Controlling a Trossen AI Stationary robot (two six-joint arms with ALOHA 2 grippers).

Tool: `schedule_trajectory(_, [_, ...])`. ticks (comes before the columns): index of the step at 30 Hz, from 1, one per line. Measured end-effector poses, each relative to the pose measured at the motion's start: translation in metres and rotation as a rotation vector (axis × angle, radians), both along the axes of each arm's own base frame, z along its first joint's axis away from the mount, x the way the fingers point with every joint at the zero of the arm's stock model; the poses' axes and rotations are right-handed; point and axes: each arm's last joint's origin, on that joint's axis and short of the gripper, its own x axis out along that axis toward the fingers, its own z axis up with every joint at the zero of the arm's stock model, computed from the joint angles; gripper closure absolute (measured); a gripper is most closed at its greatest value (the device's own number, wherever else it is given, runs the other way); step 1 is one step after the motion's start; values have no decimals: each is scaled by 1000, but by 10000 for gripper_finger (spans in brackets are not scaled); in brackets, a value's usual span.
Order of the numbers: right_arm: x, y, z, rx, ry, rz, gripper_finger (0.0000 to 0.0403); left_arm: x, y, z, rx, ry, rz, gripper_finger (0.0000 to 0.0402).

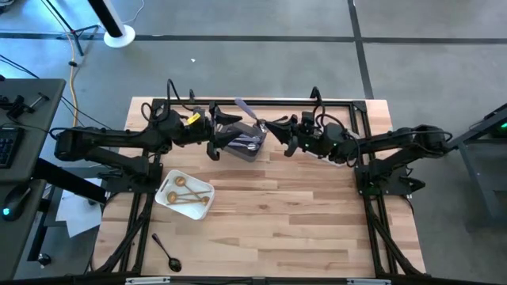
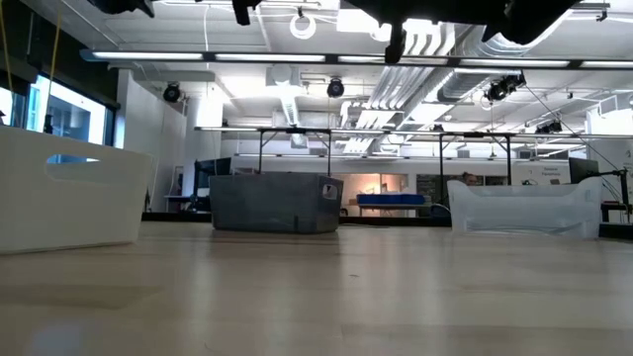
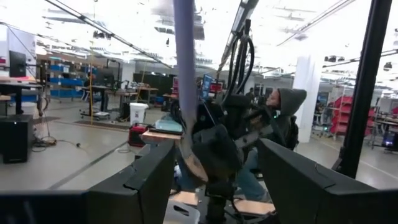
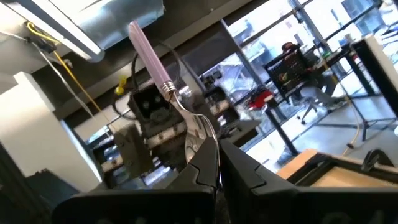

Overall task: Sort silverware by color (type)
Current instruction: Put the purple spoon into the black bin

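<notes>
**Lilac-handled piece held aloft over the bin**

The right gripper (image 4: 208, 163) is clamped on the bowl end of a lilac-handled spoon or fork (image 4: 151, 57), raised above the grey bin (image 1: 244, 145) at the tabletop's (image 1: 301, 229) far edge. Slim, stiff and light, with slick polished metal, it could pivot; gripping nearer the neck looks safer. The left gripper (image 1: 224, 134) hangs beside it; I cannot tell its state. Gold spoons (image 1: 184, 190) lie in the white tray (image 1: 165, 200); a black spoon (image 1: 167, 252) lies apart.
</notes>
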Motion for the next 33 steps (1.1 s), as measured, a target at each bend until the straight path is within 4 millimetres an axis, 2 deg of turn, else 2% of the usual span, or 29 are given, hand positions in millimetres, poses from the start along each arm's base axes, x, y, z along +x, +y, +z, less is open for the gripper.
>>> schedule_trajectory(13, [17, 5, -19, 48, -30, 66, 403, 9, 3, -5, -24, -27, 36, 181])
schedule_trajectory(33, [20, 5, -29, 81, 63, 55, 403, 9, 3, -5, -33, -28, 39, 181])
